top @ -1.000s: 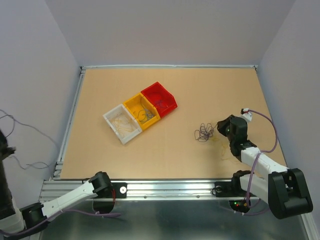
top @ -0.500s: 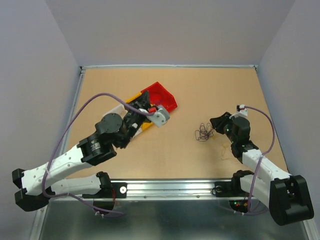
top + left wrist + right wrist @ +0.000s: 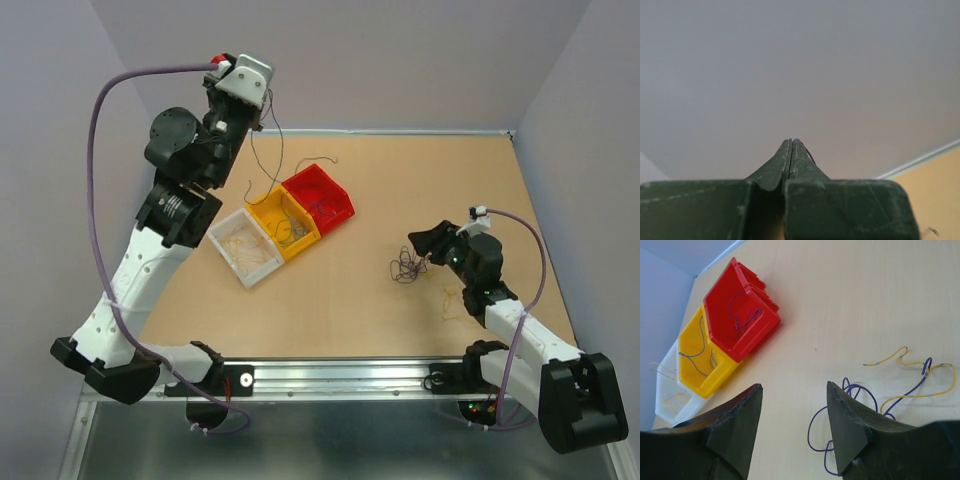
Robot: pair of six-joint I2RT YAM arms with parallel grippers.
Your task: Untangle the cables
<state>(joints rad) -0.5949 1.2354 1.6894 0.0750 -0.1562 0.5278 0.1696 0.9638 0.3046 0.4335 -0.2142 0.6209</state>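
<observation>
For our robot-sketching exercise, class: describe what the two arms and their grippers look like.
The left arm and right arm have white links and black joints; a lavender cable loops along each. The left gripper and right gripper each have two dark, wedge-shaped fingers.

A red bin (image 3: 338, 190), yellow bin (image 3: 262, 207) & white bin (image 3: 225, 235) are seen. The cables (image 3: 407, 266) are coloured purple/yellow; the table (image 3: 400, 180) is tan.

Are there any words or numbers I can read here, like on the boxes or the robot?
None: no word, number or sign can be read in any view. The red bin, yellow bin and white bin are plain; the left arm and right arm show no readable marks.
</observation>
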